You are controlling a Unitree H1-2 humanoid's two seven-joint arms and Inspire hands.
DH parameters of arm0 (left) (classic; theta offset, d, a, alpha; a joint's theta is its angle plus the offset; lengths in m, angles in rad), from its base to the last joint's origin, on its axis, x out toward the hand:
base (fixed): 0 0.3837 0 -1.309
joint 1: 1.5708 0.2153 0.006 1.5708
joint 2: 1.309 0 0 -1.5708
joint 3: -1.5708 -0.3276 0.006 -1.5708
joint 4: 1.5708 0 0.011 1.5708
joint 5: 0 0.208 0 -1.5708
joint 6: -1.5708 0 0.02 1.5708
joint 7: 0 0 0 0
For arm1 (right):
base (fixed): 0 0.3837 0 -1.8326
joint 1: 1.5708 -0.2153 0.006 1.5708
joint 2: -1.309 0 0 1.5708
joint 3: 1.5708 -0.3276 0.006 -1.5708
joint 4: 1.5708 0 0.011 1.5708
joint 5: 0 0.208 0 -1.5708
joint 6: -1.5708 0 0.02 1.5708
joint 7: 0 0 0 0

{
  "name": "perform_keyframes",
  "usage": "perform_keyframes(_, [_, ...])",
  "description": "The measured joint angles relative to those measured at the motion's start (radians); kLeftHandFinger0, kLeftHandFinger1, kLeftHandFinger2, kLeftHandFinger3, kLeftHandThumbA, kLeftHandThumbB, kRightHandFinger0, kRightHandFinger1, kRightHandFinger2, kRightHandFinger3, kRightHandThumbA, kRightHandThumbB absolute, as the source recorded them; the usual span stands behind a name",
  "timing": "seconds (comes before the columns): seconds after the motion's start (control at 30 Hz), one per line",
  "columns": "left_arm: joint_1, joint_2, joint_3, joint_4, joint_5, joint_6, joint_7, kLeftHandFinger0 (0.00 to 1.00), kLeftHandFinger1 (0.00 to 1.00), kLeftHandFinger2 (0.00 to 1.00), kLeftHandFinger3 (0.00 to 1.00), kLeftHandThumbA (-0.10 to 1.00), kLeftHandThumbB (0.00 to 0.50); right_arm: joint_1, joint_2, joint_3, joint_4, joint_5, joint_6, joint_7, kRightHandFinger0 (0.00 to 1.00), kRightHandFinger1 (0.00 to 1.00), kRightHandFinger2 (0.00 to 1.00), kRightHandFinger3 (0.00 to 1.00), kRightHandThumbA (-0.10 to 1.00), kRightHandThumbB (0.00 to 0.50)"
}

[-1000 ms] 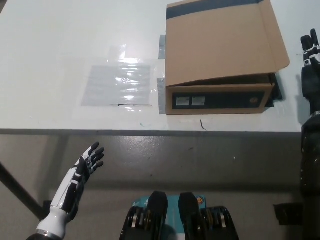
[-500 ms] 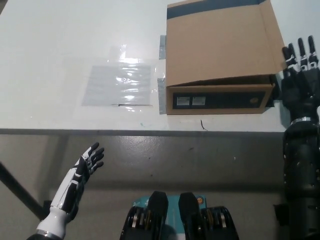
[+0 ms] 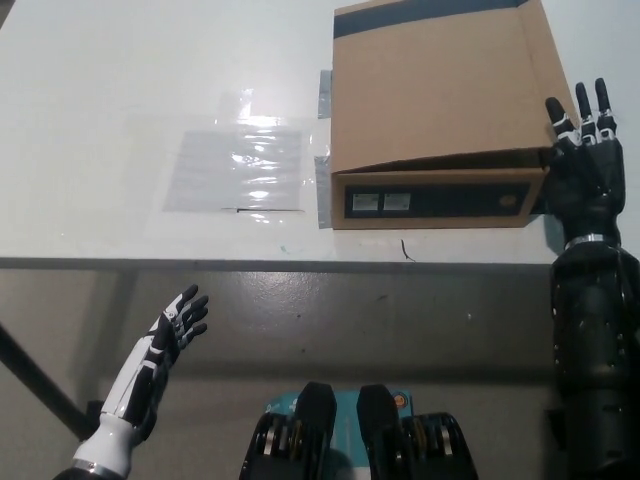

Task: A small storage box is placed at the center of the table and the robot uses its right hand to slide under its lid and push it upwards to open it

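Sitting toward the table's [image 3: 120, 90] 2 o'clock, near the front edge, the storage box [image 3: 440, 200] has its cardboard lid [image 3: 440, 85] lying down over it, front lip stopping above the dark front face. The black right hand [image 3: 582, 165] stands just beside the box's right end, at 3 o'clock from it, fingers spread and pointing up, holding nothing. To do the step well, I judge the fingertips should drop below the lid's edge at that corner and slip inward flat before any upward push, so the lid hinges rather than the box skidding. Against the picture half a second back, the right hand has moved leftward, closer to the box. The white left hand [image 3: 165, 345] rests open below the table edge at 7 o'clock. A clear plastic sheet [image 3: 240, 165] lies at 9 o'clock from the box.
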Motion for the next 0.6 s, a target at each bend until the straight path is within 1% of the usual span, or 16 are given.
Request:
perform_keyframes(0.13, [0.0,0.0,0.0,0.0,0.0,0.0,0.0,1.0,1.0,1.0,1.0,1.0,0.307,0.0,0.012,0.005,-0.072,0.002,0.008,-0.001,1.0,1.0,1.0,1.0,1.0,0.268])
perform_keyframes(0.2, [0.0,0.0,0.0,0.0,0.0,0.0,0.0,1.0,1.0,1.0,1.0,1.0,0.307,-0.001,0.019,0.01,-0.111,0.003,0.015,-0.003,1.0,1.0,1.0,1.0,1.0,0.256])
perform_keyframes(0.23, [0.0,0.0,0.0,0.0,0.0,0.0,0.0,1.0,1.0,1.0,1.0,1.0,0.299,-0.001,0.021,0.011,-0.12,0.004,0.017,-0.003,1.0,1.0,1.0,1.0,1.0,0.254])
perform_keyframes(0.27, [0.0,0.0,0.0,0.0,0.0,0.0,0.0,1.0,1.0,1.0,1.0,1.0,0.297,-0.001,0.025,0.013,-0.139,0.004,0.021,-0.004,1.0,1.0,1.0,1.0,1.0,0.239])
perform_keyframes(0.37, [0.0,0.0,0.0,0.0,0.0,0.0,0.0,1.0,1.0,1.0,1.0,1.0,0.28,-0.001,0.035,0.015,-0.167,0.006,0.032,-0.005,1.0,1.0,1.0,1.0,1.0,0.249])
perform_keyframes(0.5, [0.0,0.0,0.0,-0.001,0.0,0.001,0.0,1.0,1.0,1.0,1.0,1.0,0.284,-0.001,0.047,0.015,-0.173,0.008,0.046,-0.01,1.0,1.0,1.0,1.0,1.0,0.24])
perform_keyframes(0.53, [0.0,0.001,0.0,-0.002,0.0,0.001,0.0,1.0,1.0,1.0,1.0,1.0,0.295,-0.001,0.049,0.015,-0.173,0.008,0.048,-0.01,1.0,1.0,1.0,1.0,1.0,0.25])
perform_keyframes(0.6, [0.0,0.001,0.0,-0.002,0.0,0.002,0.0,1.0,1.0,1.0,1.0,1.0,0.299,-0.002,0.052,0.016,-0.173,0.008,0.051,-0.012,1.0,1.0,1.0,1.0,1.0,0.255])
